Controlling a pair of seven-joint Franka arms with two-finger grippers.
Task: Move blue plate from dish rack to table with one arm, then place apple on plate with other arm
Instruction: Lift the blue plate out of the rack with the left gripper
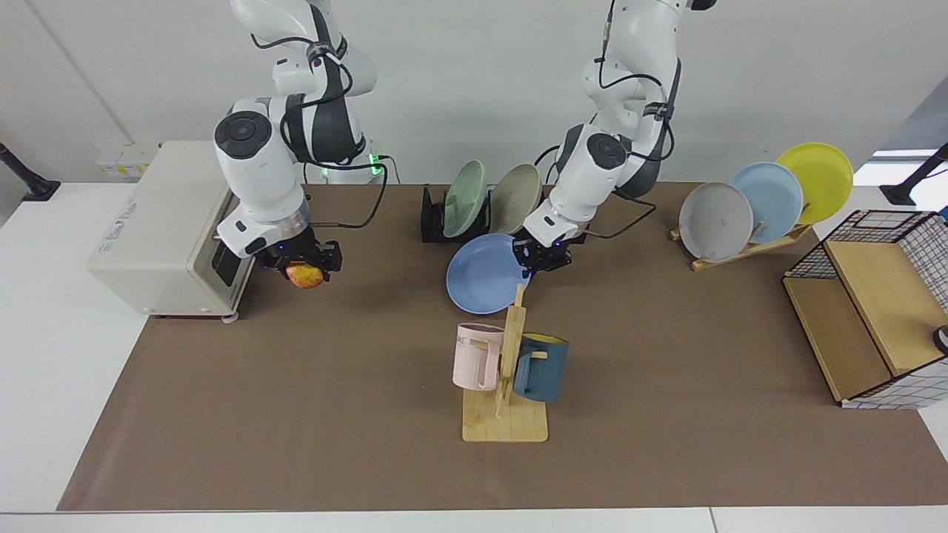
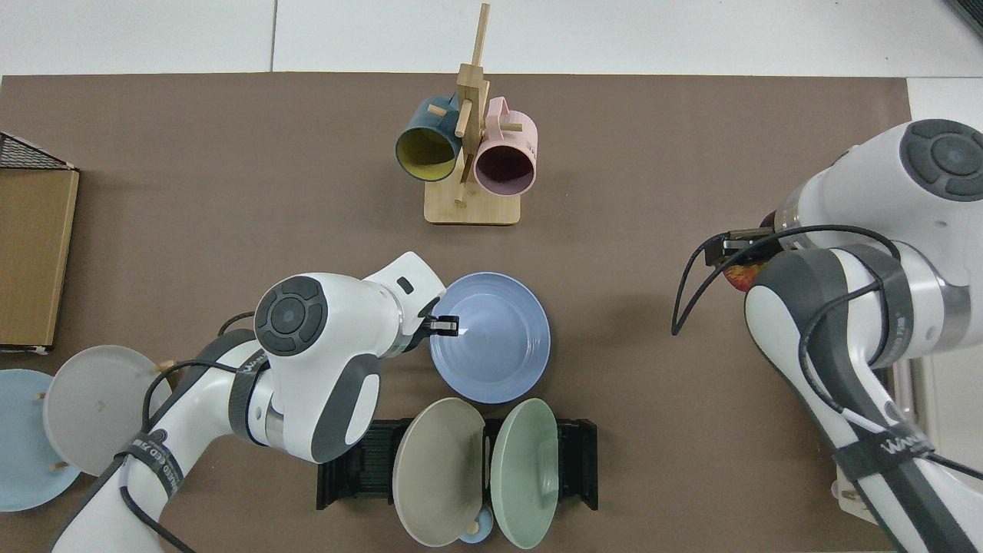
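The blue plate (image 1: 483, 284) (image 2: 495, 342) lies nearly level, low over the brown mat of the table (image 1: 296, 414), just in front of the black dish rack (image 1: 432, 219) (image 2: 349, 461). I cannot tell whether it touches the mat. My left gripper (image 1: 529, 266) (image 2: 445, 326) is shut on the plate's rim, at the plate's right side in the facing view. My right gripper (image 1: 305, 268) (image 2: 739, 259) hangs above the mat beside the white box, shut on the red-and-yellow apple (image 1: 305, 277) (image 2: 741, 276).
A green plate (image 1: 465, 188) and a beige plate (image 1: 516, 198) stand in the rack. A wooden mug tree (image 1: 506, 385) holds a pink and a teal mug close in front of the blue plate. A white box (image 1: 159, 229), a slanted plate stand (image 1: 748, 248) and a wire basket (image 1: 874, 311) line the sides.
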